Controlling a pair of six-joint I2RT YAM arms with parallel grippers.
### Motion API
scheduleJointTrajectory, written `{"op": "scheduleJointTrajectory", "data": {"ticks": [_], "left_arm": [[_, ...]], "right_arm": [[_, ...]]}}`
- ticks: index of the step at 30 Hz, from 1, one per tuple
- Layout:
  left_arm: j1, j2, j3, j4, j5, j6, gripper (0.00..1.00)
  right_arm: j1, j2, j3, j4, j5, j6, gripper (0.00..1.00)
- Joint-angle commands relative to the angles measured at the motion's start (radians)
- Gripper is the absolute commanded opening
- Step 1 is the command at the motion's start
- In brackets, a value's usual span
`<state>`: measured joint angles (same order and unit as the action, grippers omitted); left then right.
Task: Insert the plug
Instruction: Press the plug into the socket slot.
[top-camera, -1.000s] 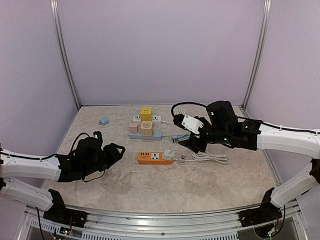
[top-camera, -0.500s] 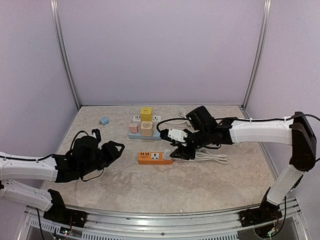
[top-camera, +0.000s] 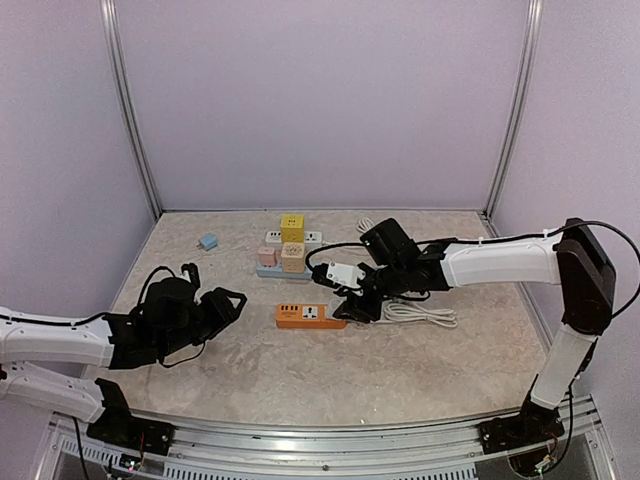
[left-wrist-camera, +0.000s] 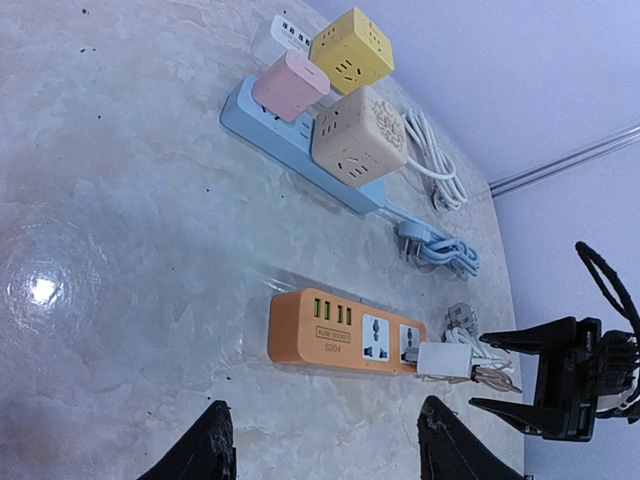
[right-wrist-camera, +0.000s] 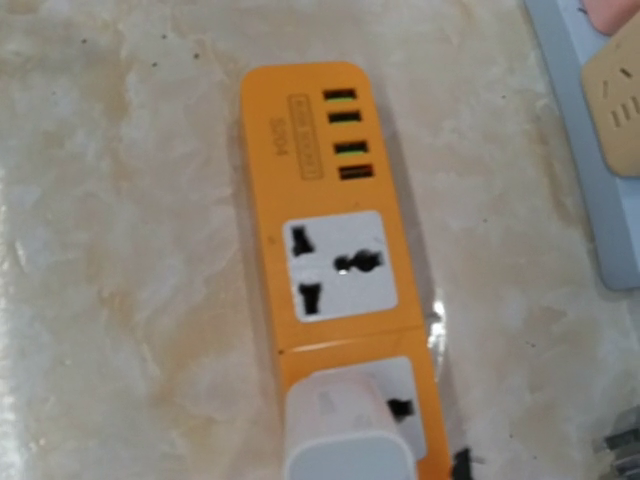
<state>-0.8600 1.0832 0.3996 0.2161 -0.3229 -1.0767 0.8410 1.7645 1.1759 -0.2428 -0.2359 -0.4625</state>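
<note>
An orange power strip (top-camera: 308, 316) lies mid-table with its sockets facing up. A white plug (right-wrist-camera: 345, 432) sits on its end socket and covers that socket's right part; whether it is fully seated I cannot tell. In the left wrist view the strip's white cable runs out to the right, past the plug. My right gripper (left-wrist-camera: 478, 372) is open, its fingertips (left-wrist-camera: 520, 340) standing either side of that cable just behind the plug. The right wrist view hardly shows its own fingers. My left gripper (left-wrist-camera: 325, 450) hangs open and empty, left of the strip (left-wrist-camera: 340, 330).
Behind the orange strip lies a blue power strip (top-camera: 300, 271) carrying pink and beige cube adapters. A yellow cube (top-camera: 292, 227) stands further back, with a small blue adapter (top-camera: 208, 241) at the back left. Coiled white cable (top-camera: 420, 315) lies right of the orange strip.
My right gripper has swung left and down to the plug end of the orange strip. The left arm has barely moved.
</note>
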Motion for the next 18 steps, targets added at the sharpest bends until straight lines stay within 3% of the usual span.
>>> {"op": "scheduleJointTrajectory", "data": {"ticks": [1,10,18], "left_arm": [[-0.005,-0.021,-0.026,-0.009,-0.019,-0.007,0.59],[-0.004,-0.02,-0.028,-0.004,-0.021,-0.01,0.59],[-0.005,-0.01,-0.031,-0.003,-0.022,-0.014,0.59]], "right_arm": [[-0.005,0.016,0.016,0.028,0.037,0.01,0.52],[-0.006,0.074,0.054,0.003,0.067,0.001,0.45],[-0.006,0.106,0.103,-0.072,0.007,-0.022,0.24]]}}
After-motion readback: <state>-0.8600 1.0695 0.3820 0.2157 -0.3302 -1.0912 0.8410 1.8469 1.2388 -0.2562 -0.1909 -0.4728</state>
